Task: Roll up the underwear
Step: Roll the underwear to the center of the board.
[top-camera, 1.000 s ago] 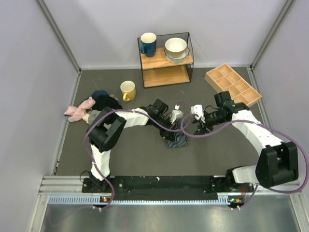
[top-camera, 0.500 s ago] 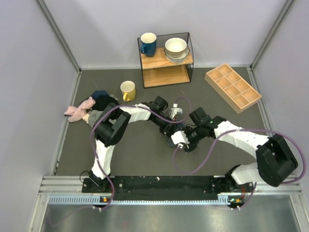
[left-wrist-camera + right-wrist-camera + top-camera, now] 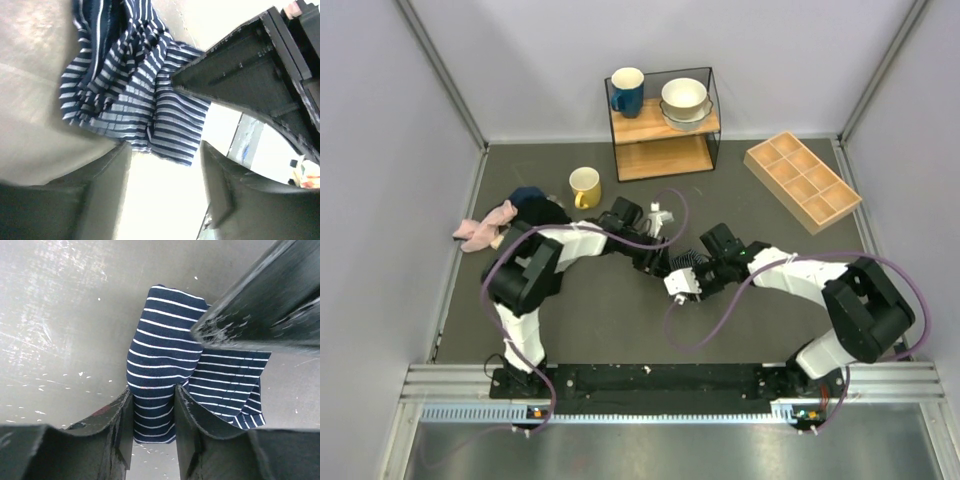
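The underwear, navy with thin white stripes, lies as a loose roll on the dark mat. My right gripper is shut on the roll's near end, and the fabric fills the gap between both fingers. My left gripper stands open just short of the bunched striped underwear, with nothing between its fingers. In the top view the two grippers meet at the mat's centre, the left gripper coming from the upper left and the right gripper from the right. They hide most of the cloth there.
A yellow mug stands behind the left arm. Pink cloth and dark cloth are piled at the mat's left. At the back stands a shelf with a blue mug and bowls. A wooden compartment tray sits at the back right.
My left gripper has opened, let go of the underwear and drawn back up and left. My right gripper has swung in from the right and closed on the roll.
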You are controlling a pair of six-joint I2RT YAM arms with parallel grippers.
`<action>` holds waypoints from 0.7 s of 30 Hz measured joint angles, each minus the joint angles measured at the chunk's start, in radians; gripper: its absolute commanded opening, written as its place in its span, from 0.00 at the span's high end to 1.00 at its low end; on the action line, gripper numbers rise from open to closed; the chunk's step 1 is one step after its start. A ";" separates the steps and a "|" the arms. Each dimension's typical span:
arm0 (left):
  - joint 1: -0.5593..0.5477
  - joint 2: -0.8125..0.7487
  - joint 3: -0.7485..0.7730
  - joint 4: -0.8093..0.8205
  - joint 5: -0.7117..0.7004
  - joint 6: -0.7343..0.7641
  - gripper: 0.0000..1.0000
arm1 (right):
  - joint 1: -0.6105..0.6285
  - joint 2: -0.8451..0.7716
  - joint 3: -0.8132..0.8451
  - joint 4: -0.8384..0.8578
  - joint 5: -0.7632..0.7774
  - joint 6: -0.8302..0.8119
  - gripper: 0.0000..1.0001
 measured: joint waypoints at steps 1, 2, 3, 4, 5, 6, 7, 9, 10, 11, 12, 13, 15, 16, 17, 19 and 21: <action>0.013 -0.031 -0.029 0.016 -0.010 -0.009 0.01 | 0.000 0.000 0.003 -0.002 0.000 0.002 0.74; 0.030 -0.073 -0.075 0.062 -0.017 -0.022 0.01 | 0.000 0.001 0.006 -0.005 0.000 0.005 0.75; 0.048 -0.122 -0.126 0.106 -0.028 -0.044 0.01 | 0.000 0.002 0.013 -0.013 -0.001 0.008 0.76; 0.068 -0.171 -0.177 0.147 -0.039 -0.060 0.01 | 0.000 0.003 0.020 -0.024 -0.002 0.011 0.77; 0.090 -0.234 -0.248 0.211 -0.051 -0.077 0.01 | 0.000 0.006 0.027 -0.035 -0.005 0.014 0.77; 0.105 -0.285 -0.297 0.249 -0.058 -0.088 0.01 | -0.001 0.011 0.039 -0.052 -0.009 0.016 0.77; 0.127 -0.359 -0.372 0.308 -0.084 -0.098 0.01 | -0.003 0.021 0.056 -0.080 -0.016 0.018 0.77; 0.138 -0.455 -0.458 0.387 -0.114 -0.110 0.01 | -0.009 0.044 0.093 -0.140 -0.044 0.025 0.77; 0.142 -0.507 -0.507 0.440 -0.130 -0.124 0.01 | -0.014 0.058 0.117 -0.175 -0.060 0.030 0.78; 0.146 -0.544 -0.540 0.476 -0.139 -0.140 0.01 | -0.017 0.070 0.135 -0.206 -0.075 0.033 0.78; 0.156 -0.582 -0.578 0.527 -0.143 -0.164 0.01 | -0.023 0.089 0.162 -0.253 -0.097 0.037 0.78; 0.173 -0.608 -0.608 0.570 -0.142 -0.190 0.01 | -0.027 0.108 0.186 -0.292 -0.116 0.042 0.79; 0.222 -0.620 -0.643 0.658 -0.119 -0.243 0.01 | -0.038 0.146 0.230 -0.364 -0.154 0.052 0.79; 0.249 -0.612 -0.653 0.702 -0.100 -0.269 0.01 | -0.044 0.168 0.255 -0.405 -0.174 0.057 0.79; 0.273 -0.600 -0.658 0.742 -0.070 -0.292 0.02 | -0.053 0.192 0.278 -0.438 -0.194 0.061 0.79; 0.299 -0.578 -0.661 0.810 -0.023 -0.327 0.02 | -0.074 0.238 0.321 -0.505 -0.231 0.069 0.79; 0.293 -0.575 -0.683 0.897 0.016 -0.342 0.02 | -0.098 0.280 0.356 -0.556 -0.265 0.075 0.78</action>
